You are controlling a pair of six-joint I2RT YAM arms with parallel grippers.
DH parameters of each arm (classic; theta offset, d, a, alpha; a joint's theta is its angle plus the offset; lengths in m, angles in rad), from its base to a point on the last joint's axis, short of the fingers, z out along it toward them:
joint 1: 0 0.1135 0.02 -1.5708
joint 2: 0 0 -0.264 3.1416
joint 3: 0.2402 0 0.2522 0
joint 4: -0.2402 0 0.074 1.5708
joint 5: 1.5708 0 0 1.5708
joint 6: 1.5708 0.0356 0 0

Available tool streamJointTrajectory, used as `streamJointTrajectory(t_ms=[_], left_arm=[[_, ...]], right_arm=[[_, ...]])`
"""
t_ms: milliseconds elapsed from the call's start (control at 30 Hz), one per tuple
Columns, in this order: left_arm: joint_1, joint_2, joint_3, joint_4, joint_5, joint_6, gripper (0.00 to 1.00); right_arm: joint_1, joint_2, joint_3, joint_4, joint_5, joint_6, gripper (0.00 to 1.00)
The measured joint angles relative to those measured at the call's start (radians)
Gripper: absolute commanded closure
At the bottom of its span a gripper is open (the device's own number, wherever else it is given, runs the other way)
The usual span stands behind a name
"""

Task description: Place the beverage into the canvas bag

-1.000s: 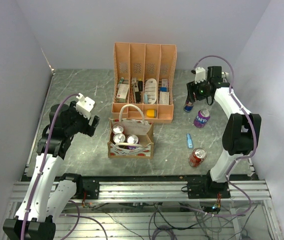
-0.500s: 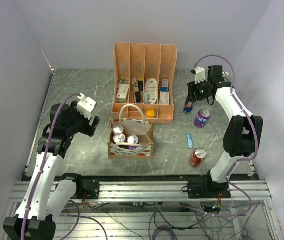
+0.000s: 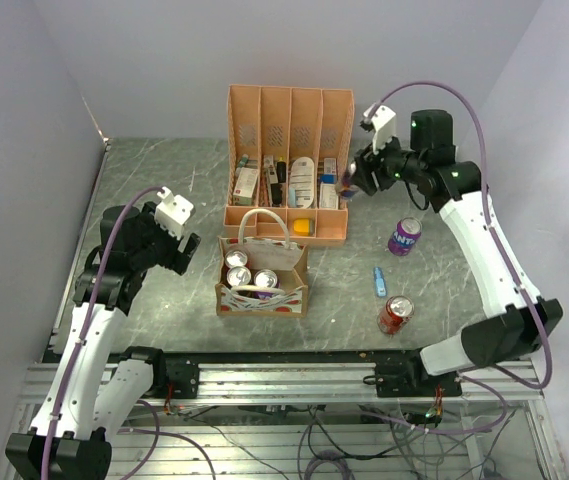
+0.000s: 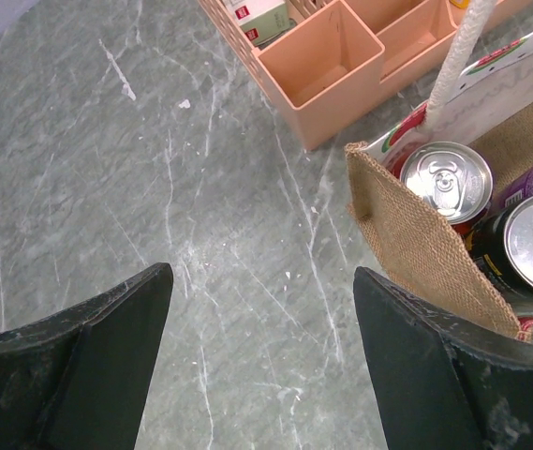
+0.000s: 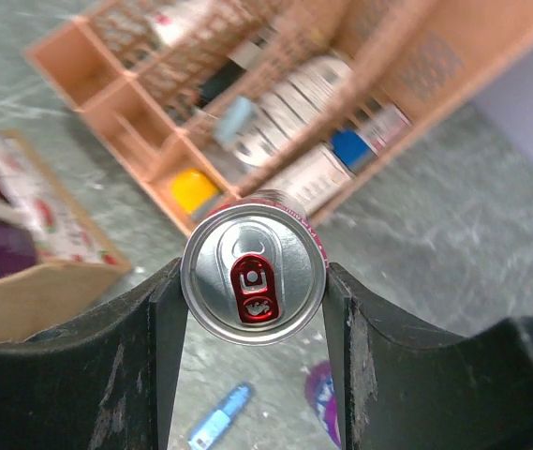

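The left arm [image 3: 129, 262] was seen at the left side of the bench [image 3: 164, 180]. The left jaws were spread wide and nothing was held in them. In the left wrist view, the two dark fingers [image 4: 69, 366] were seen over bare bench, with a corner of the bag [image 4: 416, 234] just to their right.

The bag was set near the middle of the bench, right in front of the organiser [image 3: 289, 120]. Three cans [image 3: 239, 276] were stood inside it with their tops up. One white handle [image 3: 264, 222] was stood up at the back, and the other was laid over the front.

Small things were kept in the organiser's slots.

The drink can [image 5: 254, 279] was gripped by the right jaws, with one finger [image 5: 125, 375] pressed on each side. It was held tilted in the air, its top turned to the wrist camera. In the top view it was seen just by the organiser's right end. It was to the right of the bag and further back, not inside it. The right arm [image 3: 484, 230] was stretched out to the can from the right.

Further right, a purple can [image 3: 404, 236] was sat on the bench. Nearer the front, a small blue thing [image 3: 379, 281] was laid flat, and a red can [image 3: 395, 314] was seen just beside it.
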Motion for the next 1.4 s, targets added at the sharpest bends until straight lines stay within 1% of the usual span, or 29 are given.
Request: streamJointTrajectory(t_ms=[100,167,300,533,733,933,1133,1233,1400], left_arm=[[0.0,0.0,0.0,-0.006,0.0,0.0,0.11],[0.0,0.0,0.0,-0.006,0.0,0.0,0.11],[0.0,0.0,0.0,-0.006,0.0,0.0,0.11],[0.0,0.008,0.006,-0.005,-0.001,-0.003,0.11],[0.0,0.008,0.007,-0.005,-0.002,-0.005,0.11],[0.0,0.009,0.008,-0.005,-0.002,-0.006,0.11],[0.0,0.01,0.008,-0.005,-0.001,-0.011,0.11],[0.0,0.01,0.008,-0.005,-0.001,-0.012,0.11],[0.0,0.006,0.008,-0.005,-0.001,-0.012,0.11]], right_arm=[[0.088,-0.051,0.024,-0.038,-0.03,-0.007,1.0],[0.122,-0.071,0.048,-0.066,-0.061,-0.009,1.0],[0.163,-0.105,0.095,-0.107,-0.142,-0.019,1.0],[0.243,-0.143,0.103,-0.146,-0.275,-0.059,1.0],[0.347,-0.142,0.097,-0.155,-0.325,-0.09,1.0],[0.465,-0.1,0.075,-0.147,-0.303,-0.111,1.0],[0.563,0.003,0.041,-0.123,-0.206,-0.139,1.0],[0.597,0.049,0.018,-0.105,-0.156,-0.15,1.0],[0.616,0.114,-0.001,-0.059,-0.093,-0.152,1.0]])
